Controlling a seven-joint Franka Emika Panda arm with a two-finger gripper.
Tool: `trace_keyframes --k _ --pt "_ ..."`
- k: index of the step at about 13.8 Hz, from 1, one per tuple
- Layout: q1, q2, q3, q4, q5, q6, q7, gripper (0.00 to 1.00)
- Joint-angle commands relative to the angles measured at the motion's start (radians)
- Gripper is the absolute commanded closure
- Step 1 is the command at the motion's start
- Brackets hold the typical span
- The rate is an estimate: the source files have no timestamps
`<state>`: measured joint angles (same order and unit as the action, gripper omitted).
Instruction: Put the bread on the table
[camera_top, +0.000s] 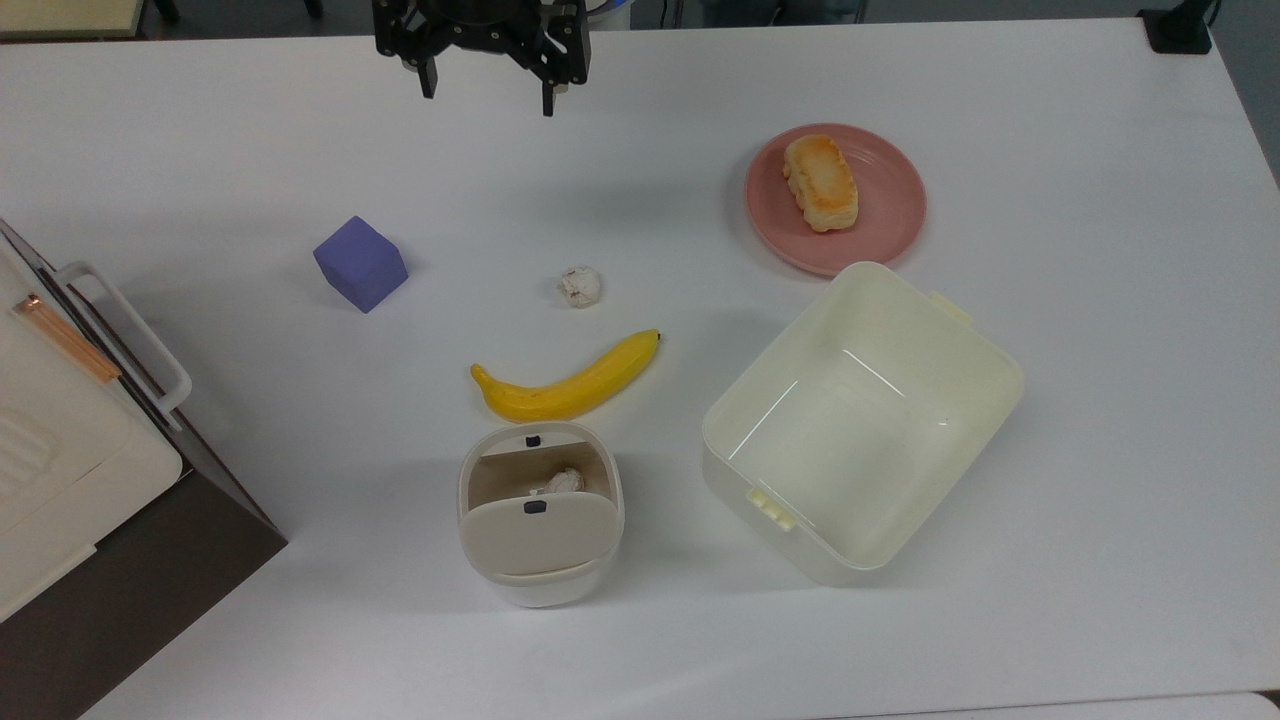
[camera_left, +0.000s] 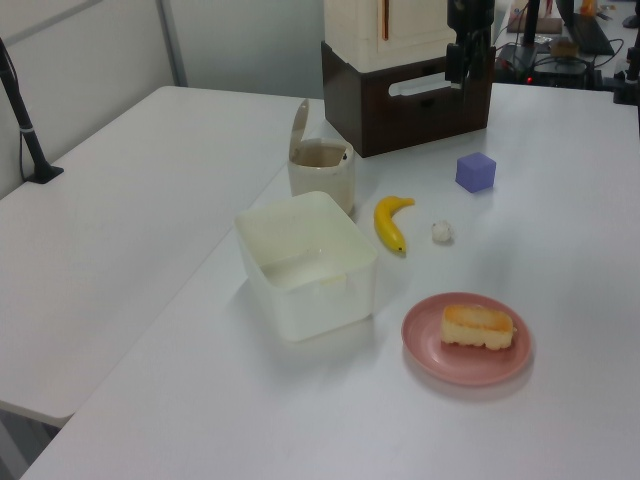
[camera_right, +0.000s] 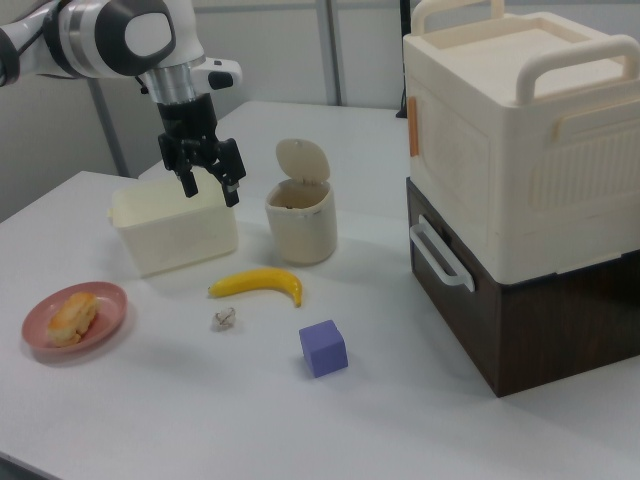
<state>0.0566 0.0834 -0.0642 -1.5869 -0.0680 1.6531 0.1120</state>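
Hovering at the top view's upper left with fingers spread and empty, the black two-finger gripper (camera_top: 487, 88) had nothing done yet: the golden-brown oblong bread (camera_top: 820, 182) lay on the round pink plate (camera_top: 890, 215), not the white table (camera_top: 1100, 400).

Overhead plus two opposing oblique table (camera_top: 1100, 400) views

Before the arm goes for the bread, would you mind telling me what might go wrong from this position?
1. The bread lies on a pink plate, so a low grasp may hit the rim or drag the plate along.
2. That plate sits very close to the cream bin; the open tool could clip the bin's wall on approach.
3. The tool hangs far from the bread, and the paper ball and banana lie on the table nearby, so a low sweep might knock them.
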Motion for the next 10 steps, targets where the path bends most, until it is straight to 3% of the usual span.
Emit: trace_keyframes --k 1,10 --pt "-0.013 0.050 0.012 0.037 0.037 -0.021 -0.012 0.00" --pt "-0.011 0.048 0.014 0.038 0.036 -0.019 -0.026 0.00"
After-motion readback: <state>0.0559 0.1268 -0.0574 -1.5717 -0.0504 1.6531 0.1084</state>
